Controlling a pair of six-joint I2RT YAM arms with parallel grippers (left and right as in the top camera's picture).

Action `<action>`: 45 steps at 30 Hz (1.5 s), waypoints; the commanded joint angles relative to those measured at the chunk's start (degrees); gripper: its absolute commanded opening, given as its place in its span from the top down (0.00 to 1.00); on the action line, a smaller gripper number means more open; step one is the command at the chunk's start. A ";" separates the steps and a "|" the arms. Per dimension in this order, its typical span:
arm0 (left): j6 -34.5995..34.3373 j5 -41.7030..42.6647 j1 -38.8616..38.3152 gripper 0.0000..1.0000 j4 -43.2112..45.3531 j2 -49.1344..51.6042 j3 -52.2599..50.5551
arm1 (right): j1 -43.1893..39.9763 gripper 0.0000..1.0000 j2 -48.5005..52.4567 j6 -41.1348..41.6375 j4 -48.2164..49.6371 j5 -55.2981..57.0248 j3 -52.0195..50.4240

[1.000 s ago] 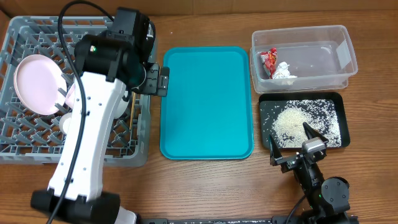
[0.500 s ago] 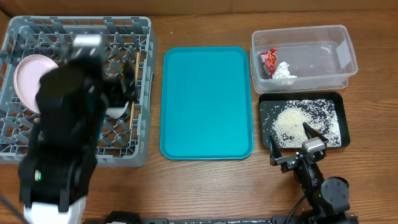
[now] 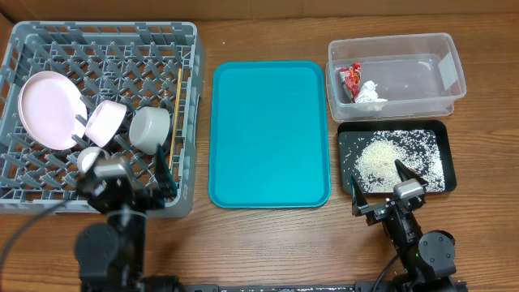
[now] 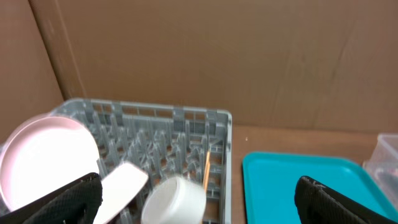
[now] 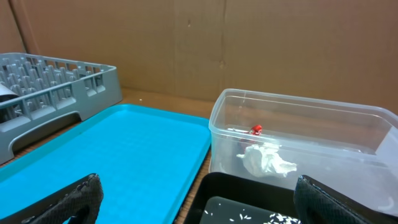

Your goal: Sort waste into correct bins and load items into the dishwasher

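Left wrist view: plate (image 4: 43, 155) cut by left edge; small pink dish (image 4: 123, 182) and bowl (image 4: 176, 199) cut by bottom edge. Teal tray (image 4: 298, 177) runs off right and bottom. Tub (image 4: 387, 152): only corner showing at right edge. Chopstick (image 4: 206, 169) blurred; one stick or two, cannot tell.

Overhead: cup (image 3: 89, 156) partly under left gripper (image 3: 128, 185); right arm (image 3: 422, 247) cut by bottom edge.

Right wrist view: rack (image 5: 56, 78) cut at left, black tray (image 5: 249, 208) cut at bottom. Wrapper (image 5: 255, 129): only small red bit showing behind paper (image 5: 267, 160).

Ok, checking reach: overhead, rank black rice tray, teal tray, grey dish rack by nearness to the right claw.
1. Shallow black rectangular tray, at the right claw.
2. Teal plastic tray, centre.
3. Grey plastic lattice rack, far left.
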 commanded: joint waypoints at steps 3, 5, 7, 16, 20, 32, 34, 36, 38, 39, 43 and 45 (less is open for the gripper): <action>-2.36 0.90 0.63 0.00 8.02 -14.19 -17.64 | 0.20 0.00 -0.39 -0.02 0.42 0.57 -0.59; -2.36 1.07 0.63 0.00 9.88 -16.68 -21.09 | 0.20 0.00 -0.39 -0.02 0.42 0.57 -0.59; -2.34 1.07 0.63 0.00 11.65 -18.93 -24.17 | 0.20 0.00 -0.39 -0.02 0.42 0.57 -0.59; -2.60 4.02 0.55 0.00 16.87 -19.56 -33.00 | 0.20 0.00 -0.39 -0.04 0.42 0.57 -0.59; -2.56 3.58 0.59 0.00 15.76 -19.52 -33.00 | 0.20 0.00 -0.39 -0.02 0.42 0.57 -0.59; -2.56 3.58 0.59 0.00 14.60 -19.41 -33.00 | 0.20 0.00 -0.39 -0.02 0.42 0.57 -0.59; -2.56 3.58 0.59 0.00 14.60 -19.41 -33.00 | 0.20 0.00 -0.39 -0.02 0.42 0.57 -0.59; -2.56 3.58 0.59 0.00 14.60 -19.41 -33.00 | 0.20 0.00 -0.39 -0.02 0.42 0.57 -0.59; -2.56 3.58 0.59 0.00 14.60 -19.41 -33.00 | 0.20 0.00 -0.39 -0.02 0.42 0.57 -0.59; -2.54 3.58 0.59 0.00 14.60 -19.41 -33.00 | 0.20 0.00 -0.39 -0.02 0.42 0.57 -0.59; -2.54 3.58 0.59 0.00 14.60 -19.41 -33.00 | 0.20 0.00 -0.39 -0.02 0.42 0.57 -0.59; -2.56 3.58 0.59 0.00 14.60 -19.41 -33.00 | 0.20 0.00 -0.39 -0.02 0.42 0.57 -0.59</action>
